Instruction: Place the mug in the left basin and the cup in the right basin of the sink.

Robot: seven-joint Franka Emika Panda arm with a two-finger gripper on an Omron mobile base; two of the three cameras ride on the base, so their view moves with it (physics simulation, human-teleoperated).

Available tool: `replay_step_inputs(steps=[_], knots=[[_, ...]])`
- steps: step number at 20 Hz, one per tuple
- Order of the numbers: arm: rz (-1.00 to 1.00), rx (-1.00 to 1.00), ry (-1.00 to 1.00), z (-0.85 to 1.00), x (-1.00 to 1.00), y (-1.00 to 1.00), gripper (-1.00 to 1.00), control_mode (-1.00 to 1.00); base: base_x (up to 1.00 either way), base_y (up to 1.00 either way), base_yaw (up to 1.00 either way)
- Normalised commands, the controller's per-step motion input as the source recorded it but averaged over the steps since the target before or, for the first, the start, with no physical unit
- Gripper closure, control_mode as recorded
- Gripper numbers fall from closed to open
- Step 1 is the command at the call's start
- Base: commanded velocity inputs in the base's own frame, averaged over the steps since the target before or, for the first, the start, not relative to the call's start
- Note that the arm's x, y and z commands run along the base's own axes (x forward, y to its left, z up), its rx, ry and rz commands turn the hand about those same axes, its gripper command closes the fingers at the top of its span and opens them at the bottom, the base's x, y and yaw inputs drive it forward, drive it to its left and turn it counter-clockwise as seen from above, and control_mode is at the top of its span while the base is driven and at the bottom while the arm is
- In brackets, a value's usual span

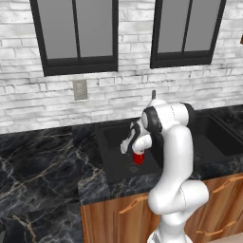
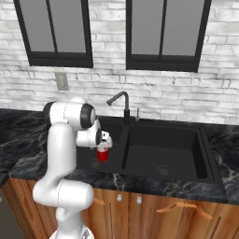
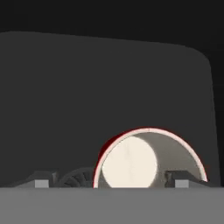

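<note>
The red mug [image 1: 138, 158] [image 2: 102, 154] stands upright in the left basin [image 1: 116, 142] [image 2: 113, 147] of the black sink, beside the round drain [image 3: 78, 178]. Its pale inside [image 3: 131, 162] faces the hand camera. My gripper [image 1: 136, 150] [image 2: 103, 144] [image 3: 111, 183] hangs right over the mug, open, with its fingertips [image 3: 41, 183] spread wide: one is well left of the rim, the other over the mug's mouth. The right basin [image 2: 163, 149] [image 1: 216, 137] holds nothing I can see. The green cup is out of view.
A thin black gooseneck faucet [image 2: 122, 100] [image 1: 153, 94] rises behind the divider [image 2: 125, 151]. Black marble counter [image 1: 42, 161] surrounds the sink, with wooden cabinet fronts [image 2: 177, 210] below. A white brick wall with two dark windows and an outlet [image 1: 79, 89] stands behind.
</note>
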Motion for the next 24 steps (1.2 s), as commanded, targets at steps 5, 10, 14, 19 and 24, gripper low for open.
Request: replay_step_inputs(steps=[5, 10, 14, 19, 24], knots=[[0.00, -0.13, 0.13, 0.52, 0.00, 0.05, -1.00, -1.00, 0.00, 0.00, 0.00], [-0.01, -0.08, 0.16, 0.49, -0.08, 0.02, -1.00, -1.00, 0.00, 0.00, 0.00], [-0.05, 0.00, 0.22, 0.53, -0.44, -0.06, -1.00, -1.00, 0.00, 0.00, 0.00], [-0.08, 0.03, 0.13, 0.63, -0.62, -0.01, -1.00, -1.00, 0.00, 0.00, 0.00], [-0.10, 0.03, 0.07, 0.63, -0.63, 0.00, -1.00, -1.00, 0.00, 0.00, 0.00]])
